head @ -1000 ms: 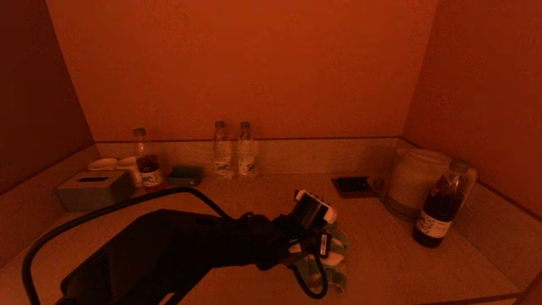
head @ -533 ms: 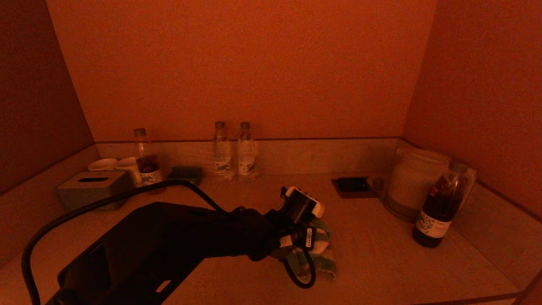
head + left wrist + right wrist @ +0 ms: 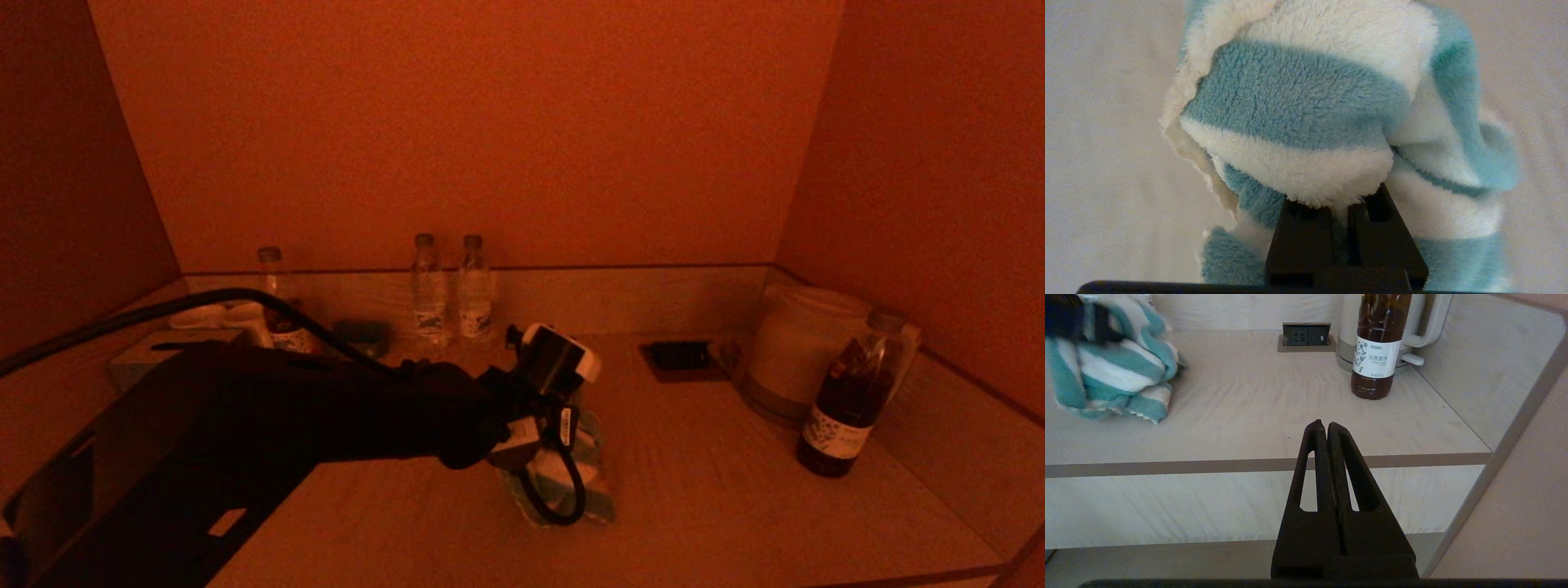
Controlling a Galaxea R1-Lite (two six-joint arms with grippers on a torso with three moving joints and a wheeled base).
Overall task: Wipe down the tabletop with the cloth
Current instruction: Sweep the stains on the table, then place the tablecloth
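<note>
A fluffy cloth (image 3: 1306, 102) with teal and white stripes lies bunched on the pale wooden tabletop (image 3: 735, 506), near its middle. It also shows in the head view (image 3: 571, 482) and in the right wrist view (image 3: 1110, 371). My left gripper (image 3: 1340, 206) is shut on a fold of the cloth and presses it onto the table; the fingertips are buried in the pile. In the head view the left gripper (image 3: 549, 457) reaches in from the left. My right gripper (image 3: 1323, 425) is shut and empty, held in front of and below the table's front edge.
Two water bottles (image 3: 451, 287) stand at the back wall. A tissue box (image 3: 155, 351), cups and a bottle (image 3: 277, 302) stand at the back left. A kettle (image 3: 796, 347), a dark drink bottle (image 3: 853, 400) and a socket (image 3: 679, 356) are on the right. Side walls enclose the table.
My left gripper has dragged the cloth across the table, leftward and toward the back. The right arm has not visibly moved.
</note>
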